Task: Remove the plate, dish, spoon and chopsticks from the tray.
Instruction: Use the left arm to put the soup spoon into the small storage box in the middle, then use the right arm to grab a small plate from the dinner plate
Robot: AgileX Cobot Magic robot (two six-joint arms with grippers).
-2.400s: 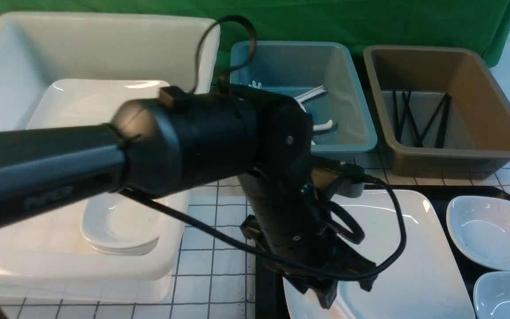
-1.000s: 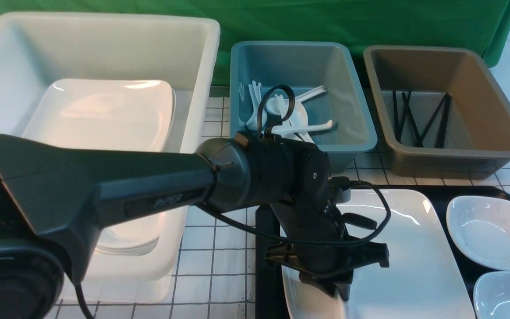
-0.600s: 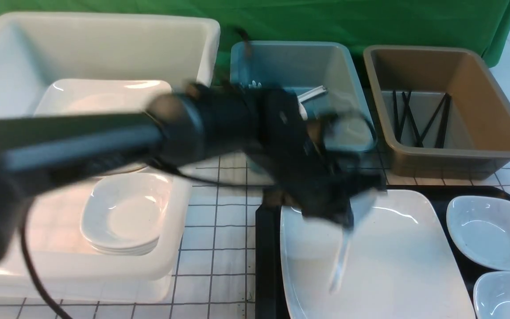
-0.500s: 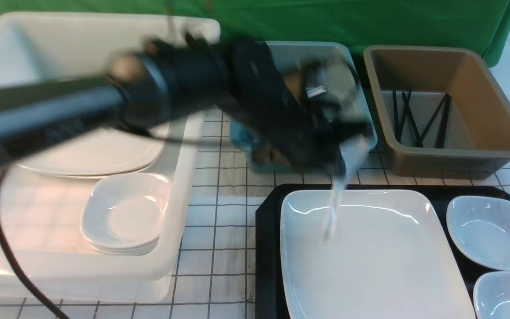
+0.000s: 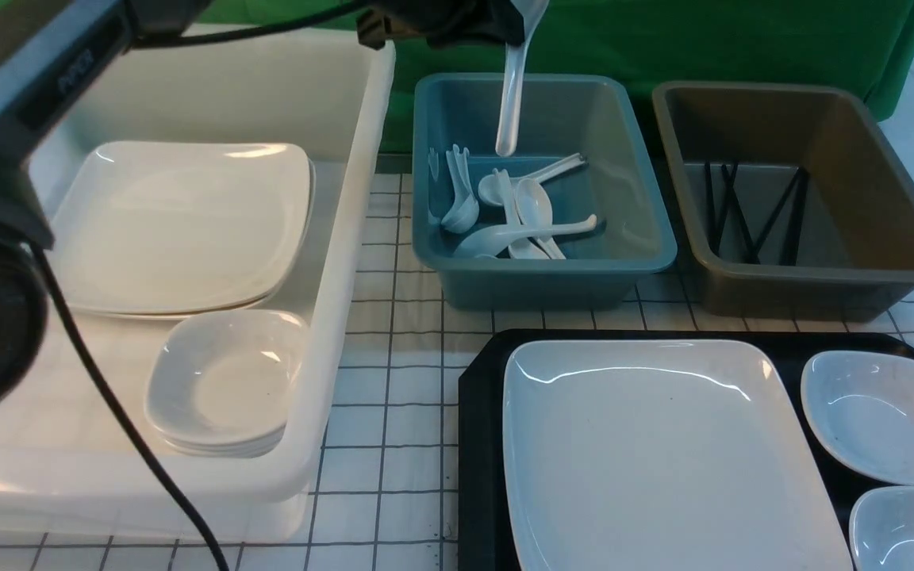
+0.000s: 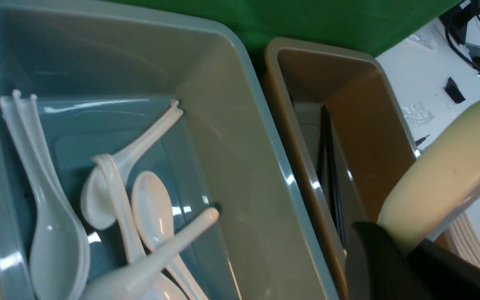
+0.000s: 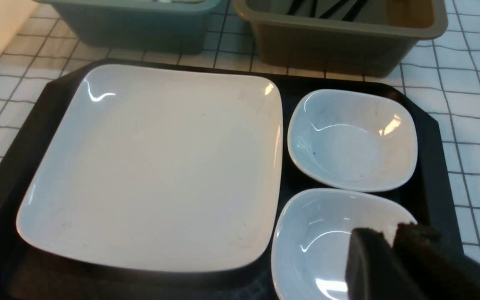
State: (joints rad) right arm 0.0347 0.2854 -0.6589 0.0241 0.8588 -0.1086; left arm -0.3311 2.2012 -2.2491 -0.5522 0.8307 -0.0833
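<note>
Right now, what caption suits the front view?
Left gripper holds the spoon, handle down, above the blue bin of spoons.

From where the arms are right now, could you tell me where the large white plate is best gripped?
Probably grip the plate by its raised rim on the left edge, coming in from the robot's left. It lies flat, so only the rim gives the jaws a lip. Bare tray shows beside that edge, while two small dishes crowd the right edge.

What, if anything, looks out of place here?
Only the spoon, dangling handle-down from the left gripper above the blue bin of spoons. Nothing looks spilled or broken; the plate and two small dishes sit flat on the tray.
</note>
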